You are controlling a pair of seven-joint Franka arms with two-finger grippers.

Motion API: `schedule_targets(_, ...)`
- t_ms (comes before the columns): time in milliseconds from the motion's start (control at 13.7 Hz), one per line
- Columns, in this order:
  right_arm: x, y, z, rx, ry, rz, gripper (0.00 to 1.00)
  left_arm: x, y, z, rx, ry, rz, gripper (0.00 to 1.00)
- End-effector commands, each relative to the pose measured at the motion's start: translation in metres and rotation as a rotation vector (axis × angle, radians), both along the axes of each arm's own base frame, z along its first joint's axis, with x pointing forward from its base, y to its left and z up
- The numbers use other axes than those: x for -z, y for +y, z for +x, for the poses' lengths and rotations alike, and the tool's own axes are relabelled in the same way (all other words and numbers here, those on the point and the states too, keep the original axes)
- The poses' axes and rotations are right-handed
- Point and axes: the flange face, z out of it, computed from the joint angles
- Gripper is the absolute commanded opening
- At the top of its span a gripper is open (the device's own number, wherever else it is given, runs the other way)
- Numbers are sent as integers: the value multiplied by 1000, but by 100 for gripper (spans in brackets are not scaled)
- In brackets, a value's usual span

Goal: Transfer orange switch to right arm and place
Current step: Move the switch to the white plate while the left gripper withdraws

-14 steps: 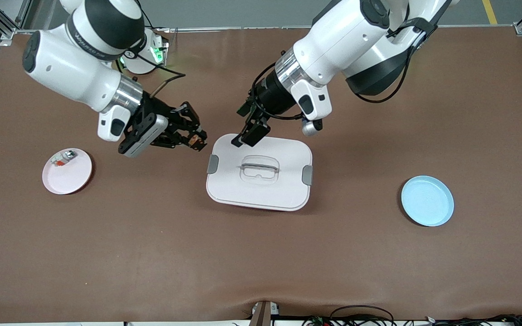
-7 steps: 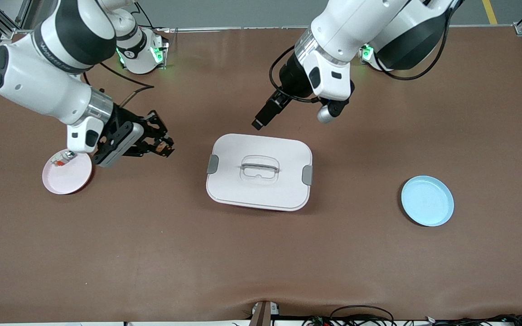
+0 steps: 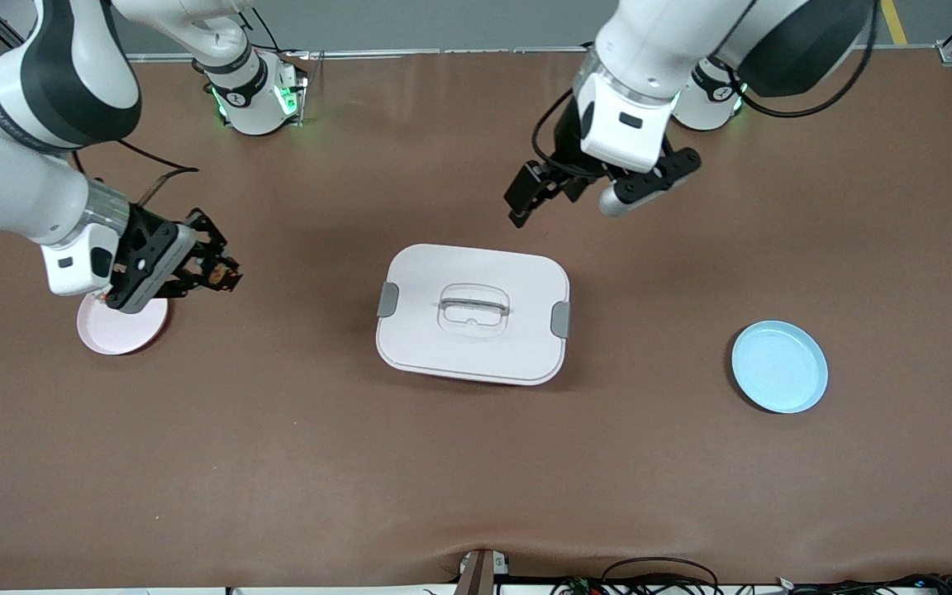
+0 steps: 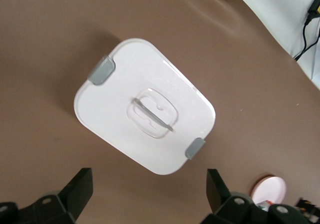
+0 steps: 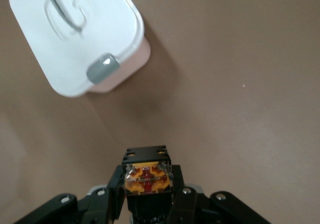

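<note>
1. Pink plate (image 3: pixel 116 335), toward the right arm's end of the table: partly hidden under the right gripper (image 3: pixel 224 277); contents cannot be told.
2. Right gripper: fingers pinch the orange switch (image 5: pixel 147 178) above the brown table (image 3: pixel 476 463), beside the plate.
3. White lidded box (image 3: pixel 473 314), mid-table: lid on, grey clips at both ends.
4. Left gripper (image 3: pixel 525 198): fingers spread, holding nothing, over the table beside the box.
5. Blue plate (image 3: pixel 779 366), toward the left arm's end: holds nothing.
</note>
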Motion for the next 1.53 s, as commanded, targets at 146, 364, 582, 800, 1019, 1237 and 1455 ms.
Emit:
schedule_targets(146, 1, -46, -4, -147, -35, -93, 0, -18, 64, 12, 235, -76, 125, 100)
schedule_targets(364, 10, -81, -6, -217, -40, -132, 0, -23, 118, 23, 293, -73, 228, 100)
schedule_targets(582, 24, -112, -11, -253, -29, -144, 0, -11, 157, 37, 306, -54, 334, 100)
schedule_targets(800, 31, -135, -14, -293, -33, -180, 0, -9, 205, 50, 347, -51, 357, 100)
schedule_targets(1019, 52, -154, -19, -337, -47, -233, 0, -3, 263, 56, 386, -33, 369, 100)
schedule_targets(1237, 82, -188, -28, -386, -107, -249, 0, -2, 309, 54, 400, -23, 343, 100)
schedule_targets(1455, 104, -211, -37, -394, -149, -269, 0, 6, 354, 56, 413, -11, 319, 100)
